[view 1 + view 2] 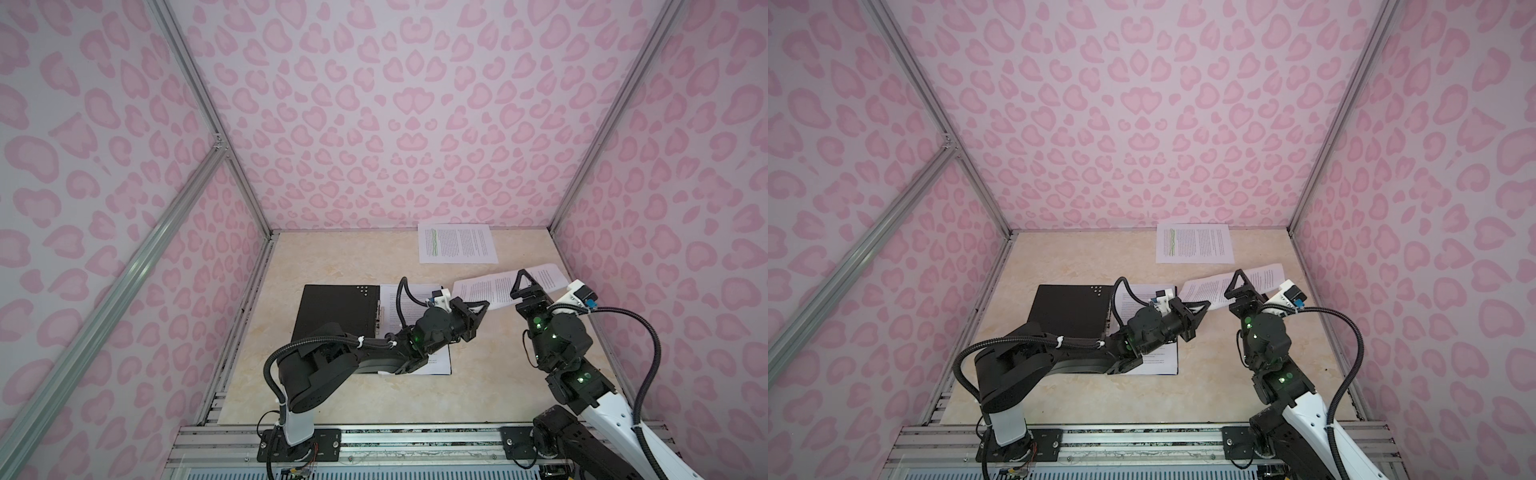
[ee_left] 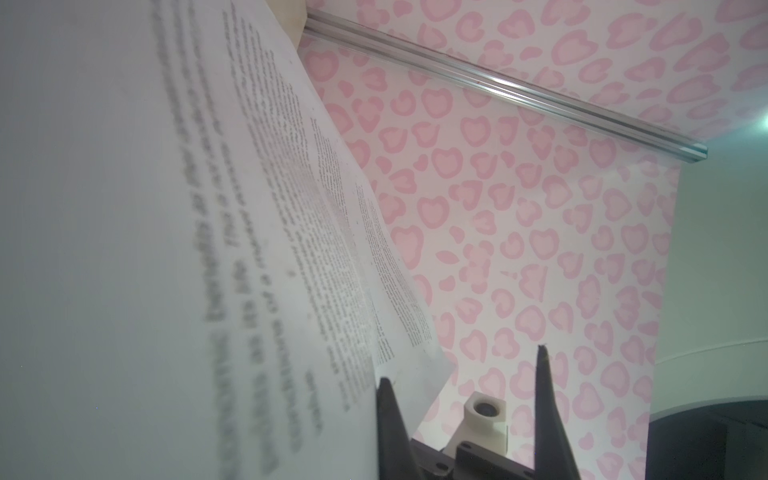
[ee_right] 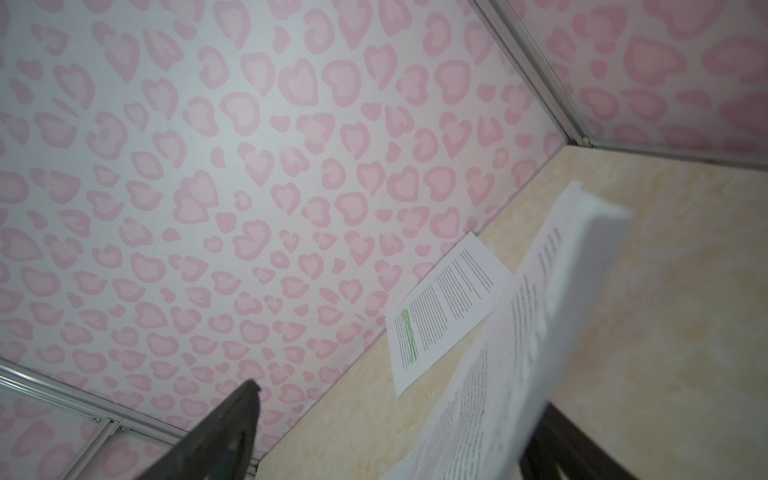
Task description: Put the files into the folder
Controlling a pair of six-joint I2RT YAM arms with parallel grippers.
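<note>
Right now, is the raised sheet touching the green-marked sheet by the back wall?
Apart. In both top views a strip of bare table separates the raised sheet and the green-marked sheet.

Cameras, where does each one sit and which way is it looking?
Top views: high over the robot's base, looking down at the beige marbled tabletop, the open black-lined folder, left arm and right arm.
Left wrist: on the left arm, facing lifted white printed paper past the left gripper.
Right wrist: on the right arm, facing the flat green-highlighted sheet past the right gripper.
Shared: that sheet also shows in both top views.
</note>
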